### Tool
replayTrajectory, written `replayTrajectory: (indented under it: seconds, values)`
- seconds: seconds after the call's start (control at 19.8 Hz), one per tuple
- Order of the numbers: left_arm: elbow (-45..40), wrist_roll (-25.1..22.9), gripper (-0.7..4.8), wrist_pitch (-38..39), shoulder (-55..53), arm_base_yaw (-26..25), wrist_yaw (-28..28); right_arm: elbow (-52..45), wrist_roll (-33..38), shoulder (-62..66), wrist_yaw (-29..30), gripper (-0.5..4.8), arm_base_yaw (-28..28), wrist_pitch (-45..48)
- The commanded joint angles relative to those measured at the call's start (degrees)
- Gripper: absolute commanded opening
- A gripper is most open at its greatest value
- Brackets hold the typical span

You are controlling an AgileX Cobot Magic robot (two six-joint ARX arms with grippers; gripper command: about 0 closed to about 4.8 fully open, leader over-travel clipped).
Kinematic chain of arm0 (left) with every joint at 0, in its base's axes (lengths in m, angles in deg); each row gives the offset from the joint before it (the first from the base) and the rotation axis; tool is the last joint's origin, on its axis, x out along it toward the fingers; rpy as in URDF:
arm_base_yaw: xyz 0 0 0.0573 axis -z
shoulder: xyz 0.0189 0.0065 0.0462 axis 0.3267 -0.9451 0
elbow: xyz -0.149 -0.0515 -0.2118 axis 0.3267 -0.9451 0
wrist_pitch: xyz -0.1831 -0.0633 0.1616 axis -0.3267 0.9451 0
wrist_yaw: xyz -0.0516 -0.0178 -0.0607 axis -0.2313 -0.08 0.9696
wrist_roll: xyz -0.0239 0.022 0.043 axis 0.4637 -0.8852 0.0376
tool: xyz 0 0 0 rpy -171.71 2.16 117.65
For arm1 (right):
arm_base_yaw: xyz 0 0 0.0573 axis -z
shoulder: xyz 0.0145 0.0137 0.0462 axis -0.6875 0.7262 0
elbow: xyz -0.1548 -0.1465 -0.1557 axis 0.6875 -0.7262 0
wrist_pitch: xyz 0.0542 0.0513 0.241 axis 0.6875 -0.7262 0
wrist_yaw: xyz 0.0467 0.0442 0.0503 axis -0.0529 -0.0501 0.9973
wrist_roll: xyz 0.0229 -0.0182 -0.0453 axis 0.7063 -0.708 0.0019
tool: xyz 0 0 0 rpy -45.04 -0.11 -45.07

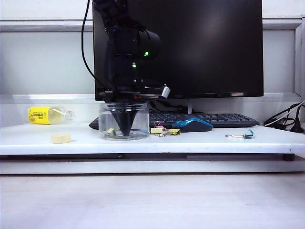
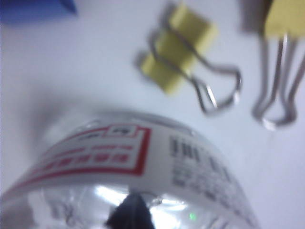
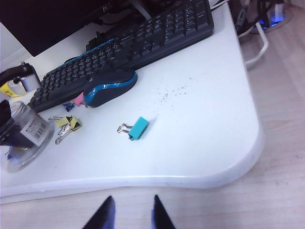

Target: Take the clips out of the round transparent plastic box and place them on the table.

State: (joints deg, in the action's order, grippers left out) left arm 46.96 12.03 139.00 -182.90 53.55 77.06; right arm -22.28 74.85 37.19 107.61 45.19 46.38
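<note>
Your left gripper (image 1: pixel 125 130) sits closed, pointing straight down inside the jar (image 1: pixel 107 117) on the bench (image 1: pixel 200 141); what it holds is unclear. Right gripper (image 3: pixel 131 212) hangs half-open, empty, well away.

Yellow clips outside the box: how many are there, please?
2: one clip by the box, one by the mouse; more may be hidden. Left gripper inside box; right gripper off-table.

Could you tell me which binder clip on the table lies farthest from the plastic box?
The teal clip, alone toward the table's right end; the yellow clips huddle beside the box.
</note>
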Motion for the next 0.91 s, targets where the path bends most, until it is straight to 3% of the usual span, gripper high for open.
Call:
replayTrajectory:
  seconds: [0.05,0.76,0.91]
  values:
    - [-0.26,0.48,-0.06,-1.4,2.6,-0.02,0.24,0.11,-0.2,0.02,-0.11,1.07,0.04,0.52]
    - [2.89,0.85,-0.06,-1.95,10.1,0.5,0.52,0.11,-0.2,0.02,0.07,1.07,0.0,0.52]
    - [5.55,0.85,-0.06,-3.48,10.1,1.99,5.9,0.11,-1.2,0.02,-0.13,1.07,0.04,0.61]
